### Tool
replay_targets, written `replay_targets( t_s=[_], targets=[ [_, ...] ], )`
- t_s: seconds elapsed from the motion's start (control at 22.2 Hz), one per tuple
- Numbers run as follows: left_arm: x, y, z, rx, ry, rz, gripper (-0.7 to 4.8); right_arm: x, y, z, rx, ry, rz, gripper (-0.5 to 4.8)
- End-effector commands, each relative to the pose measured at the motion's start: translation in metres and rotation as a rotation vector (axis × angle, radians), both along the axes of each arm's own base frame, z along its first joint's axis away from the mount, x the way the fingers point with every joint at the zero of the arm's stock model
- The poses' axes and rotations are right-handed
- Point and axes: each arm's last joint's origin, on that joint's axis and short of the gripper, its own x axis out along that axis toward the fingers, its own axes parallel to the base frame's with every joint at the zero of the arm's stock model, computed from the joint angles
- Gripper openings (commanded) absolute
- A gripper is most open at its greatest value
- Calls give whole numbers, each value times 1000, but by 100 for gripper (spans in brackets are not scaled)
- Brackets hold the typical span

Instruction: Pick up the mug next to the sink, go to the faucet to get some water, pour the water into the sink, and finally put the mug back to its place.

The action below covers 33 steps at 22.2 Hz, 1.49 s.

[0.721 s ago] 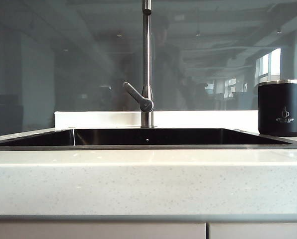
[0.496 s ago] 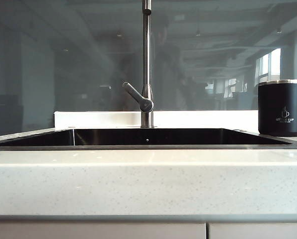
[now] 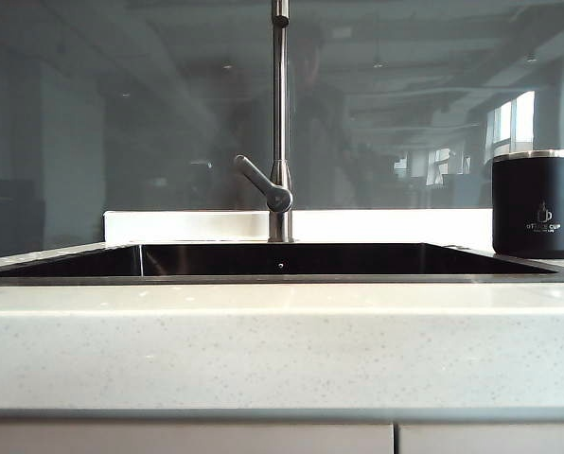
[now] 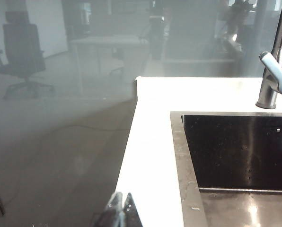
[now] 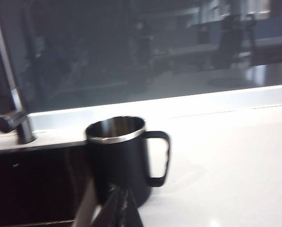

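Looking across my feeds, I take the sink (image 3: 282,260) as my landmark: a wide dark basin with a thin metal rim, sunk into the pale speckled table (image 3: 282,345) that spreads out around it on every side. A dark glass wall (image 3: 121,113) rises behind the sink, full of dim room reflections.

At the middle of the sink's back edge stands the faucet (image 3: 279,123), a slim upright steel pipe running out of the top of the exterior view, its short lever angled up and away from the mug's side near the base.

On the table just beyond the sink's right end sits the mug (image 3: 536,203), upright, matte black with a bright steel rim and a small white logo on its side. In the right wrist view the mug (image 5: 119,156) stands right at the sink's corner, its handle turned away from the basin.

My right pincer (image 5: 121,208) shows only as dark tips pressed together, hanging low in front of the mug on the table side of the sink, gripping nothing; I cannot tell whether it touches the mug.

My left pincer (image 4: 121,210) is likewise pressed shut and empty, poised over the table strip beside the sink's left end, well apart from the faucet (image 4: 273,71).
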Motion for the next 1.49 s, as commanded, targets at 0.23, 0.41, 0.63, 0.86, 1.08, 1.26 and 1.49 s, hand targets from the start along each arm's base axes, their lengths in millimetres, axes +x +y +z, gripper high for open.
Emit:
replay_targets(
  t_s=[0.23,0.41,0.63,0.86,1.08,1.26,1.49],
  targets=[
    [0,0,3,-11,-22,-7,-3,25,-8,3,9,6,-76,30],
    [0,0,3,-14,-20,-8,-3,64,-19,5,-5,152,-91,192],
    [0,0,3,-14,-20,-9,-3,117,-28,-7,-43,153,-90,214],
    [0,0,2,-14,-19,-9,-3,153,-33,-25,-48,151,-46,214],
    [0,0,1,-14,-7,-11,-3,178,-38,-34,-47,157,-49,214],
    [0,0,-1,-14,15,-11,-3,192,-41,-34,-48,149,-53,212],
    [0,0,-2,-14,30,-11,-3,201,-42,-31,-49,135,-53,209]
  ],
)
